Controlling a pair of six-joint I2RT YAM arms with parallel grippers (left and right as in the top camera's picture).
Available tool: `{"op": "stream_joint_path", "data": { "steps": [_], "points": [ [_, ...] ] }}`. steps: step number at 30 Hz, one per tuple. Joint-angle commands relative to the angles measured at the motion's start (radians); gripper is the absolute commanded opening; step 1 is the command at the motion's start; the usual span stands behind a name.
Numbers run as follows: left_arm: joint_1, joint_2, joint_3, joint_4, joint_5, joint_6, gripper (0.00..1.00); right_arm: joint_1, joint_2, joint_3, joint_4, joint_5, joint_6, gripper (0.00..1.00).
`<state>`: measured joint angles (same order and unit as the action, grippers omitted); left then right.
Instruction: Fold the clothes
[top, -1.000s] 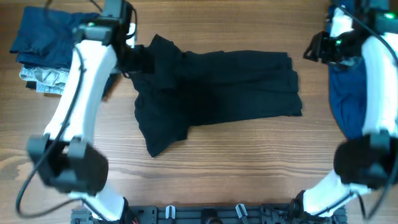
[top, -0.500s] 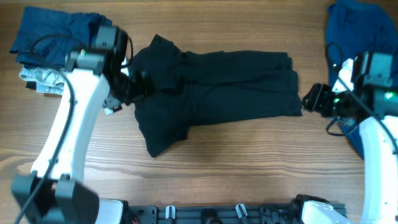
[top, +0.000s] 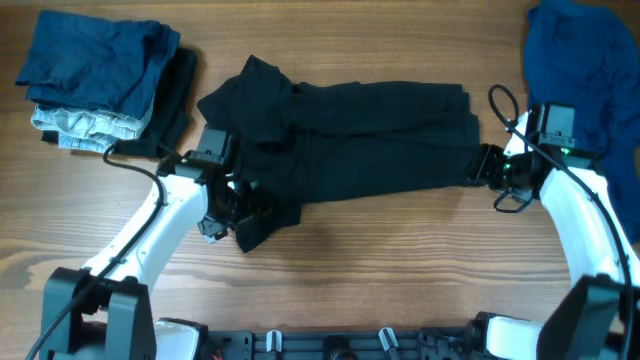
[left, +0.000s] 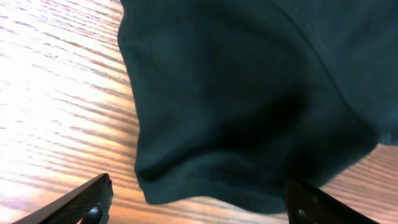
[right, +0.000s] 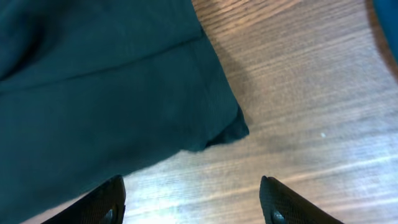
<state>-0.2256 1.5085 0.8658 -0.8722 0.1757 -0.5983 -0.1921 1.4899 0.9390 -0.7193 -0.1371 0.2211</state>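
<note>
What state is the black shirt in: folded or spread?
Partly folded: the black shirt lies in overlapping layers, with one loose flap sticking out at lower left.
</note>
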Motion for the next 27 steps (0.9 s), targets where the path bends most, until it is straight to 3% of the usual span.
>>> {"op": "stream_joint_path", "data": {
  "steps": [1,9,16,18,20,22,27],
  "points": [
    [-0.002,0.0,-0.042,0.033,0.015,-0.043,0.85,-0.006,0.082,-0.005,0.026,0.003,0.014,0.7],
    [-0.018,0.025,-0.139,0.1,0.019,-0.096,0.78,-0.006,0.13,-0.005,0.056,0.003,0.014,0.69],
    [-0.085,0.025,-0.176,0.181,0.019,-0.151,0.64,-0.006,0.13,-0.005,0.06,0.003,0.014,0.69],
    [-0.107,0.026,-0.18,0.202,0.013,-0.151,0.54,-0.006,0.13,-0.005,0.058,0.003,0.015,0.69],
    [-0.109,0.025,-0.18,0.224,0.012,-0.151,0.22,-0.006,0.13,-0.005,0.058,0.0,0.015,0.69],
    [-0.1,0.025,-0.179,0.244,0.01,-0.151,0.04,-0.006,0.13,-0.005,0.061,0.0,0.014,0.68],
    [-0.042,0.019,-0.163,0.251,0.015,-0.149,0.04,-0.005,0.148,-0.005,0.088,0.0,-0.003,0.64]
  ]
}}
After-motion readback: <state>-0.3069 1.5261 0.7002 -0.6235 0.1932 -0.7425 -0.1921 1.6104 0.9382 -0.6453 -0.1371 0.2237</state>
